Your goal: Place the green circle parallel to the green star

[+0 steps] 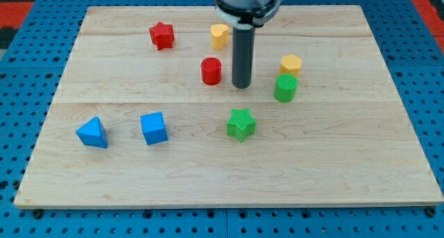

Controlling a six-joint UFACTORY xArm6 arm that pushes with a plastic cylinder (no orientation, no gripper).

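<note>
The green circle (285,88), a short cylinder, stands right of the board's middle. The green star (241,123) lies below and to the left of it, nearer the view's bottom. My tip (241,86) rests on the board left of the green circle, with a clear gap between them, and above the green star. A red cylinder (211,71) stands just left of the tip.
A yellow hexagon block (291,64) sits just above the green circle. A yellow block (220,36) and a red star (161,35) lie near the view's top. A blue triangle (92,132) and a blue cube (153,128) sit at lower left. The wooden board (347,162) lies on blue pegboard.
</note>
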